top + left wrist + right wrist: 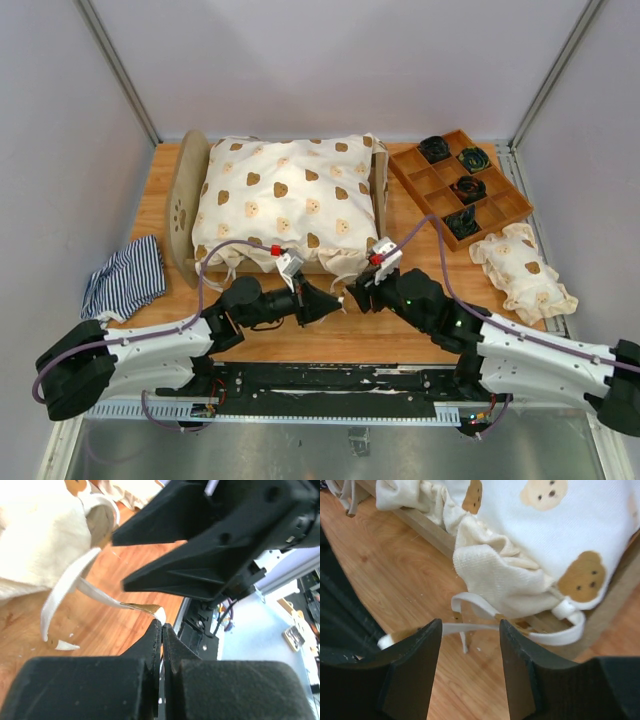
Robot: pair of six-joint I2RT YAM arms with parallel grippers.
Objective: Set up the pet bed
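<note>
**Now holding one tie at the bed's near edge**

Closest to me, my left gripper [161, 625] is clamped tight on the end of a white tie [480, 627]. My right gripper [470, 625] faces it nose to nose, released, its two fingers standing apart on either side of that same tie without touching it. From the left wrist camera the right gripper's black body fills most of the upper frame and hides what lies past it. Both grippers hover well above the wooden table [300, 335], just in front of the bed.

Left of the arms, a navy-and-white striped cloth [125, 278] lies crumpled near the table's edge, apart from the bed.

The pet bed [378, 185] sits at the middle of the table, running left to right. Its rounded plywood headboard [185, 205] stands at the left end with a paw-print cutout [180, 213]. A puffy cream cover [285, 195] printed with brown bear faces lies over the frame and hides whatever is beneath it. Its near corners are bunched, and loose ties hang over the wooden rail onto the table.

To the right, a small ruffled pillow [522, 270] in the same bear print lies on the table, well clear of the bed. Beyond it sits a brown wooden tray [440, 207] with square compartments. Four of them hold dark coiled things [468, 188] that I cannot identify.
</note>
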